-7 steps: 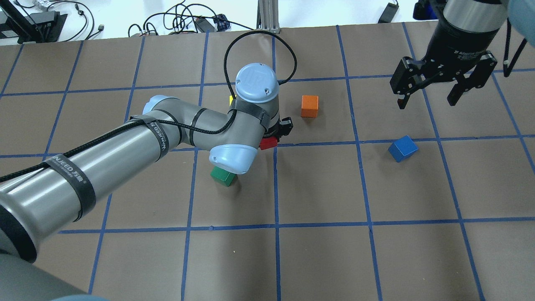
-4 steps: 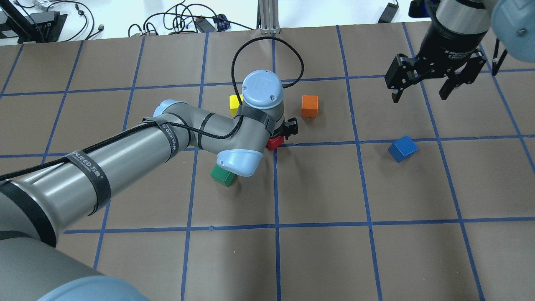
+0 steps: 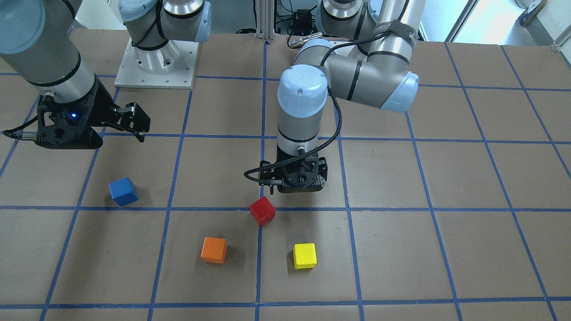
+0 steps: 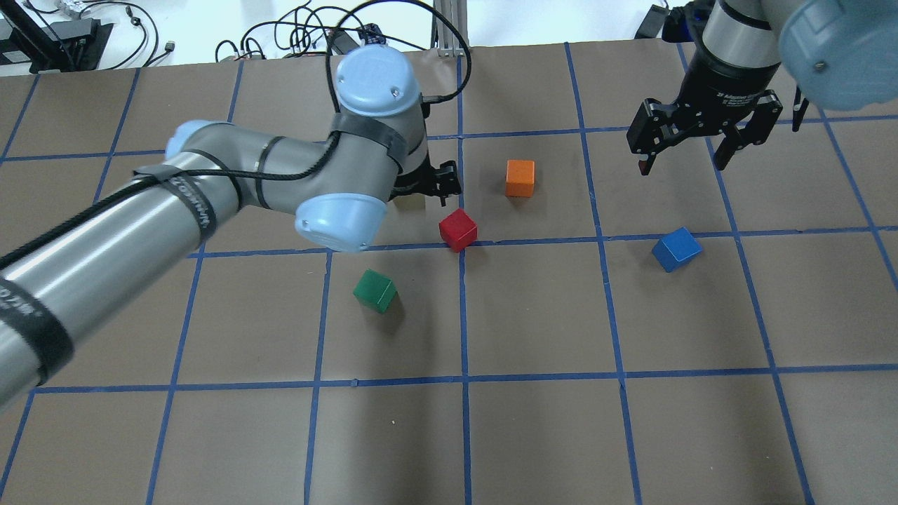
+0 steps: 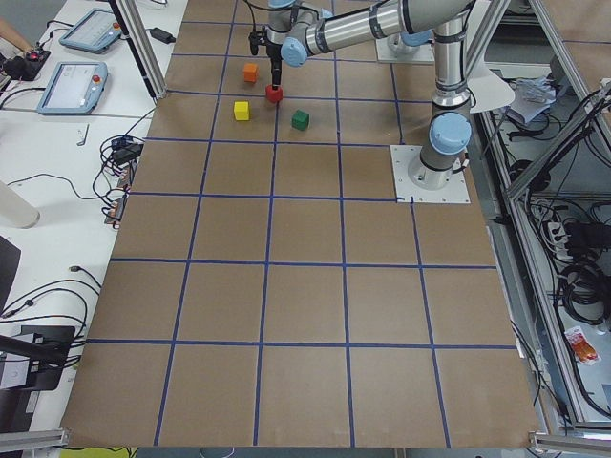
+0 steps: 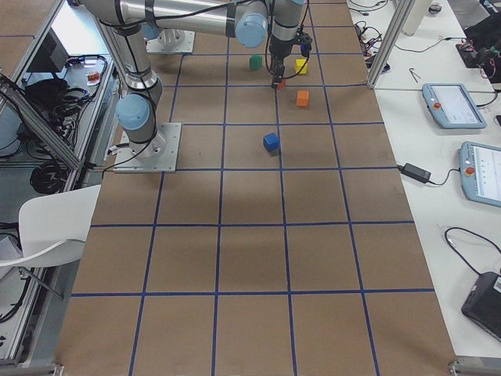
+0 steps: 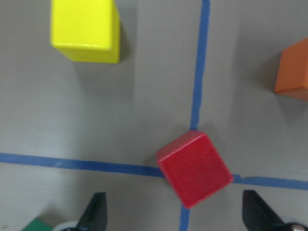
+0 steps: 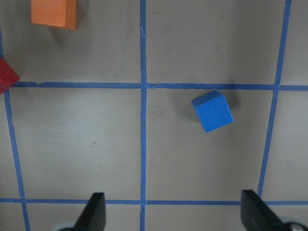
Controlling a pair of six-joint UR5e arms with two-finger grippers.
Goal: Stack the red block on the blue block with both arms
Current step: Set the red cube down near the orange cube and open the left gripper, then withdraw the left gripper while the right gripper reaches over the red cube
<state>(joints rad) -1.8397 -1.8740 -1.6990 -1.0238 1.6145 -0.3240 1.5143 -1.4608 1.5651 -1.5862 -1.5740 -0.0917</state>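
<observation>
The red block [image 4: 457,229] sits on the table at a blue tape crossing, turned at an angle; it also shows in the left wrist view [image 7: 195,168]. My left gripper [image 7: 175,219] is open and empty, raised above the table just behind the red block, and shows in the front view [image 3: 296,180]. The blue block [image 4: 676,249] lies alone on the right; it also shows in the right wrist view [image 8: 212,110]. My right gripper [image 4: 682,163] is open and empty, hovering high near the blue block.
An orange cube [image 4: 520,177] lies beyond the red block. A yellow cube [image 3: 304,255] lies close beside my left gripper. A green cube [image 4: 374,290] lies nearer the robot. The table [image 4: 547,435] is brown with a blue tape grid.
My left arm has risen and drawn back from the red block, which now sits uncovered on the table. My right gripper has shifted slightly left and farther away.
</observation>
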